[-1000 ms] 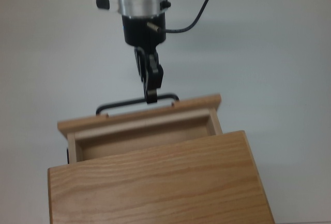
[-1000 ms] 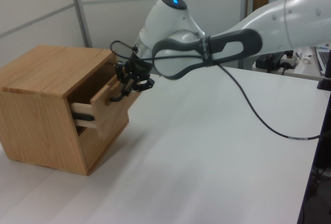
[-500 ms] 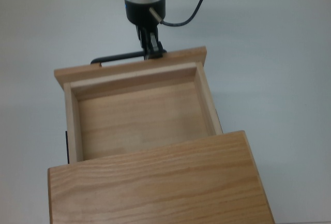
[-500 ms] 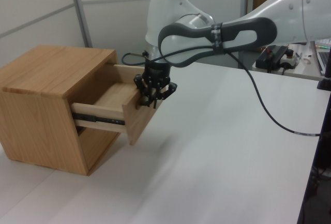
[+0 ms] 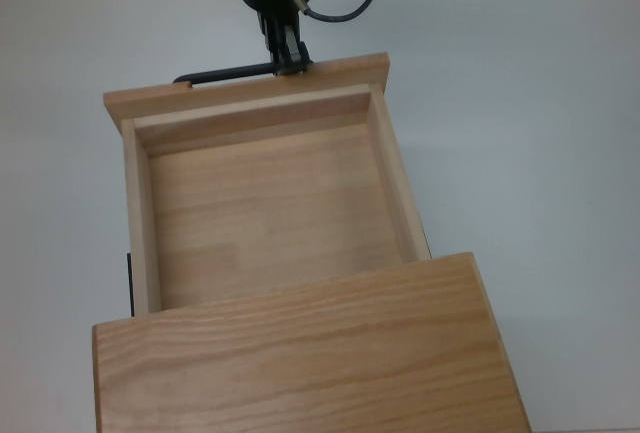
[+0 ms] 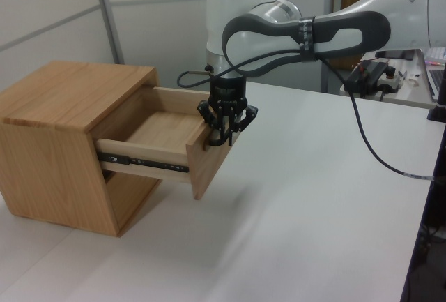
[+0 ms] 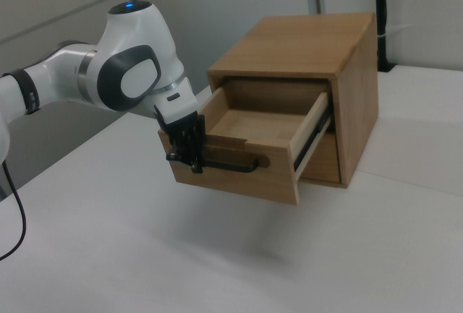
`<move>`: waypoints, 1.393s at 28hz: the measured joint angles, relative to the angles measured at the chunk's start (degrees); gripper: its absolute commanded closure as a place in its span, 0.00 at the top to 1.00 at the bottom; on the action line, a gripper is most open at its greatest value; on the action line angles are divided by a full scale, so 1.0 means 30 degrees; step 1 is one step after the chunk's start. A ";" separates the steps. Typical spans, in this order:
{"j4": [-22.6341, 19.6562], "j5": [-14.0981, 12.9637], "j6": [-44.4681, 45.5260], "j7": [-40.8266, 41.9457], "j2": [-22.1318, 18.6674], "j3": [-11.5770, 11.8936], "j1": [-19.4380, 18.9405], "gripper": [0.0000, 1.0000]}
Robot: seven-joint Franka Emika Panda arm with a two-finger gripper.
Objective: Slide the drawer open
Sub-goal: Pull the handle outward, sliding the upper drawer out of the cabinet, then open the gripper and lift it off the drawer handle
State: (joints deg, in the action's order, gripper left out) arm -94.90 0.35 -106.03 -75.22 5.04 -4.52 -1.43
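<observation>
Drawer (image 5: 265, 208) of light wood stands pulled well out of the wooden cabinet (image 6: 49, 141), its bare inside open to the top view, with nothing lying in it. Its wider front panel (image 7: 231, 172) is the part farthest from the cabinet, and a thin black bar handle (image 7: 226, 164) runs across the outer face of that panel. A black metal slide rail (image 6: 143, 166) shows along the drawer's side in the left view, between the panel and the cabinet's opening.

The claw (image 5: 288, 58) is clamped on the handle, its black fingers (image 7: 189, 150) pointing down from above and closed on the bar. In the top view it grips the bar toward the top view's right end, just beyond the panel's far edge; in the right view it sits at the right view's left end of the bar. The white arm (image 6: 293, 16) reaches in over the worktop (image 6: 313, 211) from the far side, and a black cable (image 6: 376, 148) hangs from it in a loop above the bare white surface.

The cabinet rests on the worktop at the left view's left, and its flat wood-grain top slab (image 5: 300, 353) covers the near part of the drawer in the top view. Below the drawer, the cabinet's lower front face (image 7: 322, 157) shows in the right view.
</observation>
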 measured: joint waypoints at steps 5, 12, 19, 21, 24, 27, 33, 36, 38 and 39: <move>0.0005 0.0020 0.0342 0.0084 -0.0198 0.0012 0.0012 1.00; 0.0267 0.0041 0.0343 0.0693 -0.0515 0.0010 0.0128 1.00; 0.0655 0.0042 0.0342 0.3922 -0.0776 -0.0016 0.0190 1.00; 0.0662 0.0136 0.0342 0.4757 -0.0885 -0.0023 0.0190 1.00; 0.0675 0.0468 0.0577 0.6562 -0.1074 -0.0016 0.0204 1.00; 0.0897 0.0649 0.1708 0.8611 -0.1208 -0.0009 0.0236 1.00; 0.1922 0.0685 0.5241 1.3800 -0.1297 -0.0001 0.0451 1.00; 0.2166 0.0700 0.6092 1.6215 -0.1297 0.0022 0.0483 1.00; 0.2208 0.0837 0.6251 1.7535 -0.1296 0.0022 0.0485 1.00; 0.2217 0.0980 0.6263 1.8118 -0.1295 0.0015 0.0485 1.00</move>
State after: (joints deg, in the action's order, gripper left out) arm -88.25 3.29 -87.24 -20.87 1.15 -4.48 0.02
